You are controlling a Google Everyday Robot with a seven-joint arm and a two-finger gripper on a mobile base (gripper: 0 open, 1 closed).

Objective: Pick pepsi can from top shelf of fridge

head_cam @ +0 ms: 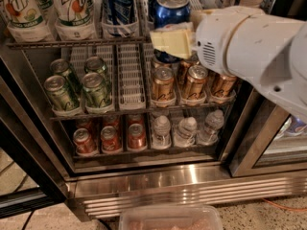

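Up at the fridge point(158, 176), my gripper point(169, 42) sat level with the top shelf point(72, 43), lying across the pepsi can point(170, 7) just behind it, apparently for a side grasp; it had closed.

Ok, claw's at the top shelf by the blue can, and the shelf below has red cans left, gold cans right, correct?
No. The camera view shows green cans, not red, on the left of that shelf. The claw is at the top shelf by the blue pepsi can, gold cans below on the right.
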